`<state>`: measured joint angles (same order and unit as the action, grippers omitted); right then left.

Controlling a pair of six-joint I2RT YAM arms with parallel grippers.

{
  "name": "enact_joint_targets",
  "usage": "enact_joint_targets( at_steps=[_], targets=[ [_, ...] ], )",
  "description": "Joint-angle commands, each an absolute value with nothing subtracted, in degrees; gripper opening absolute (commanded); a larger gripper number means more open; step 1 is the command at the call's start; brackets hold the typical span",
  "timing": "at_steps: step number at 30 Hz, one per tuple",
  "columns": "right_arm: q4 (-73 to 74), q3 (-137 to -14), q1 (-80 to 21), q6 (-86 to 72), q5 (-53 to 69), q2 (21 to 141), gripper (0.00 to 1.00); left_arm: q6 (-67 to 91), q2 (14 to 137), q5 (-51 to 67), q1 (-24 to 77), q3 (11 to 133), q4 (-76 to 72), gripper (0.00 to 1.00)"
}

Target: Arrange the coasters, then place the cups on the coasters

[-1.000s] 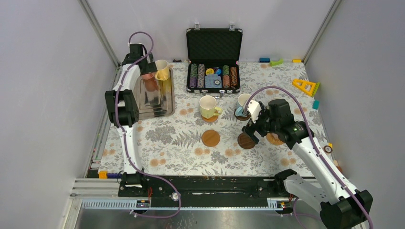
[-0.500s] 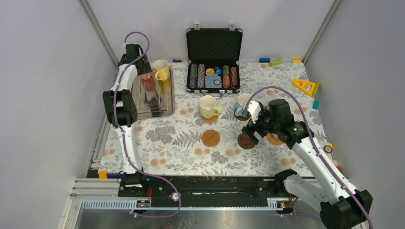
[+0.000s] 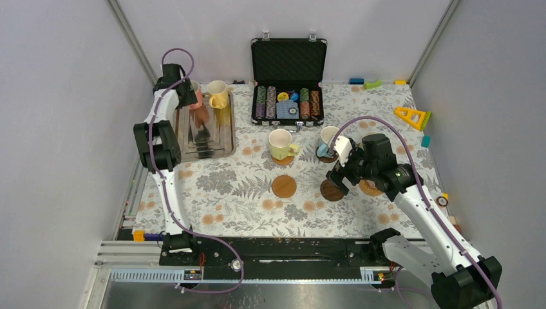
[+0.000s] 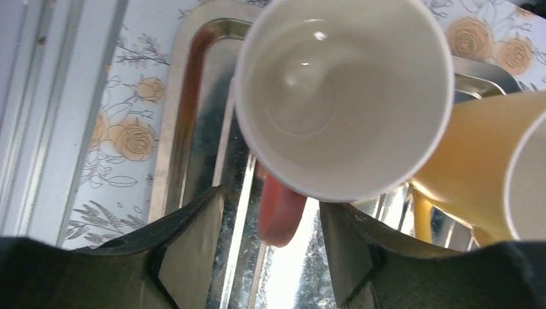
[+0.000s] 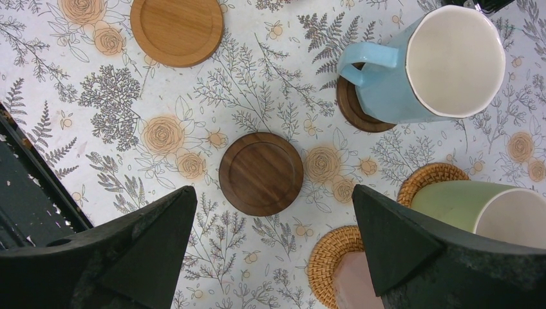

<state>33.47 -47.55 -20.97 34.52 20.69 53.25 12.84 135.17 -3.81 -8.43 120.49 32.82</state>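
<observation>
A pink cup (image 4: 341, 96) stands at the far end of the silver tray (image 4: 193, 129), beside a yellow cup (image 4: 476, 174). My left gripper (image 4: 270, 199) straddles the pink handle (image 4: 280, 209), open, with a gap on each side. In the top view the left gripper (image 3: 187, 96) is at that pink cup (image 3: 196, 98). My right gripper (image 5: 273, 199) hovers open over a bare dark wood coaster (image 5: 261, 174). A tan coaster (image 5: 177, 29) is also bare. A blue cup (image 5: 431, 64), a green cup (image 5: 483, 212), another pink cup (image 5: 357, 283) and a cream cup (image 3: 281, 143) sit on coasters.
An open black case of poker chips (image 3: 288, 84) stands at the back centre. A yellow triangular toy (image 3: 412, 117) and small coloured blocks (image 3: 372, 84) lie at the far right. The grey side walls stand close to the tray and the left arm.
My left gripper has moved slightly left and toward the front over the tray, to the pink cup, and its jaws have narrowed around the handle. The right arm has not moved.
</observation>
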Motion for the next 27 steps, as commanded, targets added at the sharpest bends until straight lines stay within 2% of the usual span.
enact_joint_targets(
  at_steps=[1,11,12,15,20,27],
  targets=[
    [32.05,-47.38,-20.49,33.66,22.32,52.49,1.0,10.85,135.66,2.2,-8.45,123.53,30.87,0.55],
    [32.04,-47.4,-20.39,33.78,22.33,52.39,1.0,9.21,137.44,5.69,-8.44,125.6,31.78,0.31],
    [32.11,-47.38,-20.39,33.75,22.38,52.46,1.0,9.23,137.38,5.61,-8.39,125.6,31.93,0.27],
    [32.04,-47.38,-20.39,33.74,22.45,52.35,1.0,9.21,137.38,4.97,-8.42,125.52,32.53,0.0],
    [32.14,-47.59,-20.43,33.54,22.36,51.76,1.0,8.88,133.44,4.04,-8.44,120.88,30.69,0.0],
    [33.25,-48.87,-20.39,33.65,21.01,49.65,1.0,7.02,117.16,6.35,-8.45,106.62,24.58,0.0]
  ],
)
